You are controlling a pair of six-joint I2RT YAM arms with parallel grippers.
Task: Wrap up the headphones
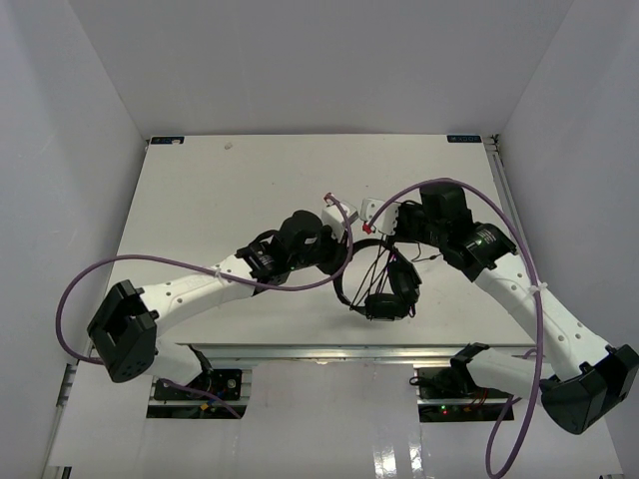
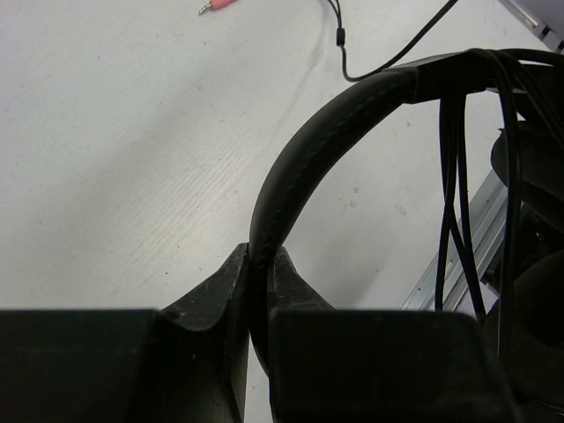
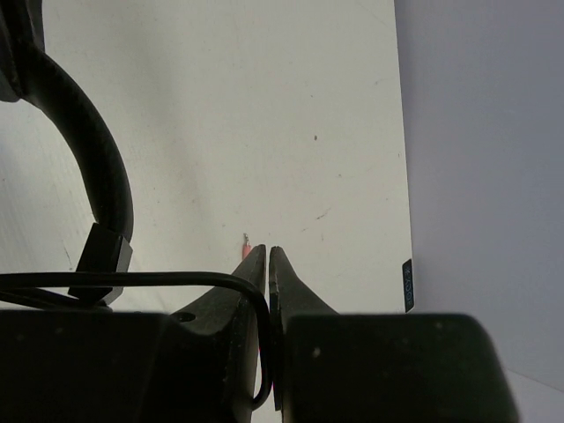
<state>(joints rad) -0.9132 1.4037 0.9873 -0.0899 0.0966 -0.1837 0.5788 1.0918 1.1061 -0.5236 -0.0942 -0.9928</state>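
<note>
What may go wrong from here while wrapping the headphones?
The right gripper pinches only the thin cable, so it may slip out. The left gripper clamps the headband at one narrow spot; a pull may twist it. The cable loops over the headband hang slack and may slide off.

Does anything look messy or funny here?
Only a little: the cable hangs in loose, crossing strands over the headband instead of a snug wrap. Otherwise the left gripper pinches the headband and the right gripper pinches the cable. Nothing looks broken.
</note>
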